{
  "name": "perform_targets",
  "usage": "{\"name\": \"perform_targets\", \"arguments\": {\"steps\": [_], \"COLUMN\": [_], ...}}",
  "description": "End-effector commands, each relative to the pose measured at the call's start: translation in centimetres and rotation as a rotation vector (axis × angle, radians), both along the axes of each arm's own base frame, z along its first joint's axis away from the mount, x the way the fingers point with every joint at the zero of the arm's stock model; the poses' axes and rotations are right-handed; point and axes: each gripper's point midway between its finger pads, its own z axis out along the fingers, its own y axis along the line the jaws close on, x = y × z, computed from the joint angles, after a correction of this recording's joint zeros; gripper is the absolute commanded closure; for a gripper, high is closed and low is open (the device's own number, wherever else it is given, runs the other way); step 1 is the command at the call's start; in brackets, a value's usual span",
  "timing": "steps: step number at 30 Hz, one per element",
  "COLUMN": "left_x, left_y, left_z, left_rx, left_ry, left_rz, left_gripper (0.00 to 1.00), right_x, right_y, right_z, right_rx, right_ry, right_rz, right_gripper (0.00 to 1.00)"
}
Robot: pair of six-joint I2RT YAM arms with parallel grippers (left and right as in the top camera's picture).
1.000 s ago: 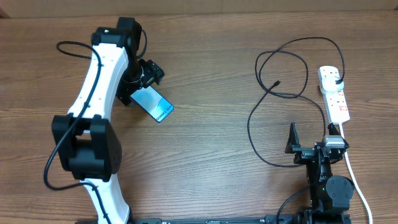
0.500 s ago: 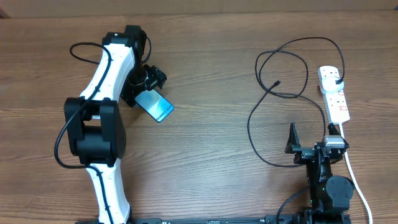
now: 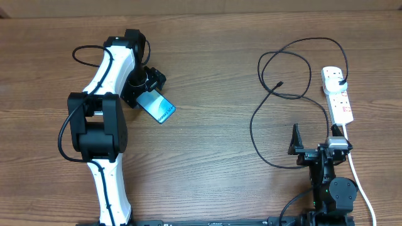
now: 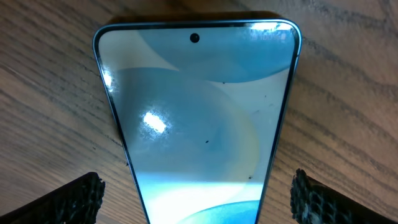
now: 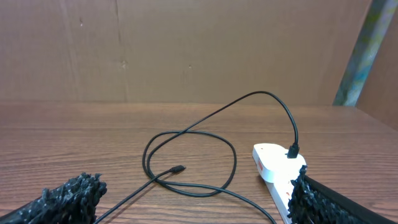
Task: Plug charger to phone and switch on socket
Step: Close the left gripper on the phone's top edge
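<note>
Wood-grain tabletop (image 3: 207, 163), 2 arms, 3 task items.

Item 1: phone (image 3: 158, 108). Lies flat on the left half of the tabletop, set at an angle, screen up and lit blue-teal. Nothing is plugged into it.

Item 2: charger (image 3: 251, 125). Thin black cable lying in loose loops on the right half. Its plug (image 3: 340, 78) appears to be seated in the far end of the socket. Its connector tip (image 3: 278, 84) lies loose on the wood, well apart from the phone.

Item 3: socket (image 3: 338, 94). White strip near the right edge, with a thick white cord (image 3: 358, 182) running toward the near edge. Its red-marked switches are too small to tell whether they are on or off.

Left claw (image 4: 196, 186): spread wide, low over the phone, 1 finger on each side with wood showing between finger and phone edge. It holds nothing.

Right claw (image 5: 193, 196): spread wide and empty, near the front edge beside the white cord, facing the cable loops.

Progress: early. By this layout, 0 of 2 steps are complete. The connector has yet to be picked up, carried to the phone and inserted. After that, the socket switch has to be pressed.
</note>
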Motion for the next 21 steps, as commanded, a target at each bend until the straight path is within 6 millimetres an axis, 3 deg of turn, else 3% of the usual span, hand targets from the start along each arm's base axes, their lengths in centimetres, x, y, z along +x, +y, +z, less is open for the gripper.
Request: {"name": "perform_targets", "arguments": {"steps": [1, 14, 21], "left_x": [0.2, -0.9, -2.4], "left_y": [-0.1, -0.2, -0.4], "left_z": [-0.4, -2.4, -4.8], "left_rx": [-0.003, 0.009, -0.005], "left_ry": [-0.002, 0.028, 0.052], "left_rz": [0.015, 0.050, 0.052], "left_gripper": [0.01, 0.00, 0.00], "right_x": [0.0, 0.0, 0.0], "right_y": [0.0, 0.0, 0.0], "right_z": [-0.2, -0.2, -0.2], "right_rx": [0.006, 0.006, 0.006], "right_ry": [-0.004, -0.004, -0.004], "right_rz": [-0.002, -0.002, -0.002], "right_gripper": [0.00, 0.00, 0.00]}}
